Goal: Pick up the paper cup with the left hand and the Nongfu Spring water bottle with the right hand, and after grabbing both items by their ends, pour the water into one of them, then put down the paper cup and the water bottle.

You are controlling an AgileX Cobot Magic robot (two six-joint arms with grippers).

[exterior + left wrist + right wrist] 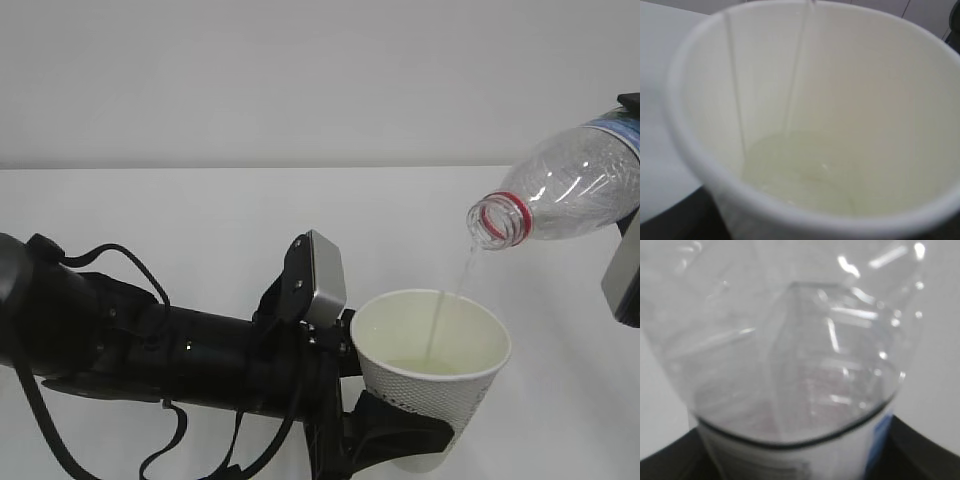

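A thin stream of water falls from the uncapped, red-ringed mouth of the Nongfu Spring water bottle, tilted neck-down at the upper right of the exterior view, into the white paper cup at lower centre, above a white table. The left hand, a black arm with a grey box module near its wrist, reaches in from the lower left and its black jaws clasp the cup low on its wall. The left wrist view looks straight into the cup, where a shallow, faintly yellowish pool covers the bottom. The right hand shows only as a sliver at the right edge, grasping the bottle; its wrist view is filled by the blurred clear shoulder and label edge
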